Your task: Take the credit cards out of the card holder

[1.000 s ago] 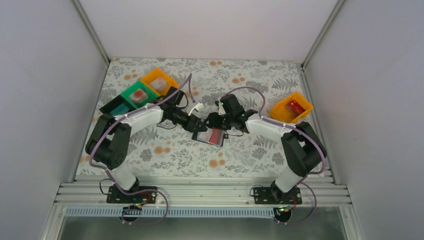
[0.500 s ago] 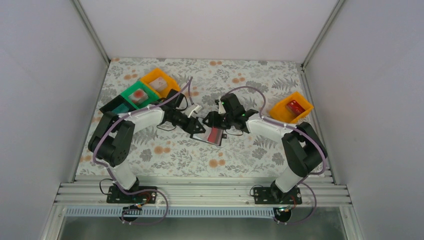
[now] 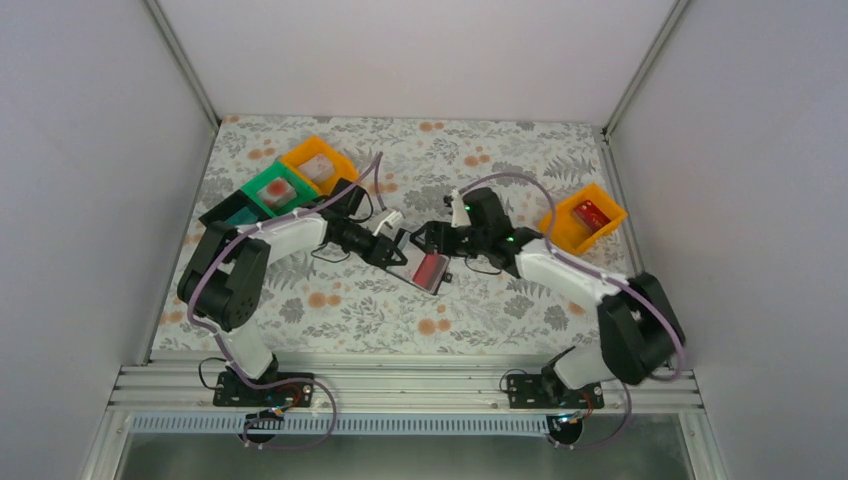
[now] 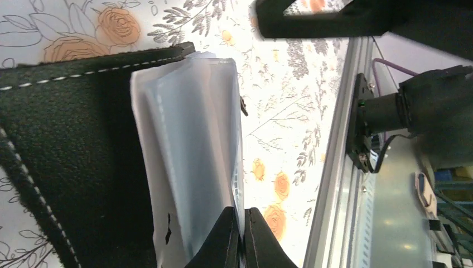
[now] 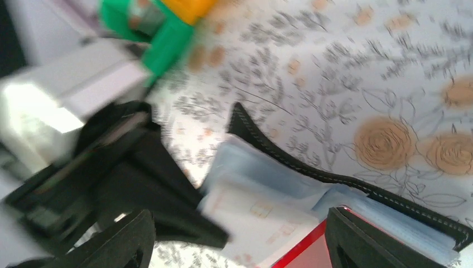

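Our left gripper (image 4: 241, 216), pinched shut on a clear sleeve (image 4: 189, 139) of the card holder (image 4: 67, 145) at mid-table, may drag the whole holder along, since our right gripper (image 5: 237, 234) at its one o'clock gapes empty over the red card (image 5: 301, 252).

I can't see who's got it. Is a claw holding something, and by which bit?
The left claw pinches the card holder by the edge of its clear inner pocket. The right claw is open, holding nothing.
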Robot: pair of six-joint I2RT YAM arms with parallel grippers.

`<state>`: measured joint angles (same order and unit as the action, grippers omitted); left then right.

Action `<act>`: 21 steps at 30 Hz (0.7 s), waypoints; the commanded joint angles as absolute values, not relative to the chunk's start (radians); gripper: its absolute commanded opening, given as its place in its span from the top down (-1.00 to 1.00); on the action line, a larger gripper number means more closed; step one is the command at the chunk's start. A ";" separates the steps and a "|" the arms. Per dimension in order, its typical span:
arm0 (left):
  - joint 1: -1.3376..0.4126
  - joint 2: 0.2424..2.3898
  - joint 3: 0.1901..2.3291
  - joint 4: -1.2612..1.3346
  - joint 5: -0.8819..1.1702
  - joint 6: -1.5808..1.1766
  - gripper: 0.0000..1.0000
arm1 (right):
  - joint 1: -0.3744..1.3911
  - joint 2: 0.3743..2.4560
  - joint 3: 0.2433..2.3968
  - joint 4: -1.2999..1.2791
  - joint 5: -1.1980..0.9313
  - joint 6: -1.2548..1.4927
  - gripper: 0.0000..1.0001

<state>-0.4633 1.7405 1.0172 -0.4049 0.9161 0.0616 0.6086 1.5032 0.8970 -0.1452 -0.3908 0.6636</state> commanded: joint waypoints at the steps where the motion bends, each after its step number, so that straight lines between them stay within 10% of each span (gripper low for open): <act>1: -0.446 1.703 1.074 -0.467 1.041 0.164 0.95 | 0.573 1.323 0.794 -0.023 -0.516 0.557 -0.55; 12: -0.446 1.657 1.099 -0.511 1.183 0.232 0.95 | 0.508 1.262 0.563 0.339 -0.761 0.610 0.08; 21: -0.446 1.659 1.098 -0.508 1.223 0.235 0.95 | 0.518 1.322 0.571 0.442 -0.816 0.612 0.14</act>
<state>-0.4477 1.6779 1.0756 -0.5152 1.1477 0.1989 0.5121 1.2915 0.5529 0.3363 -0.7670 0.6109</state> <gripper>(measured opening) 0.026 0.435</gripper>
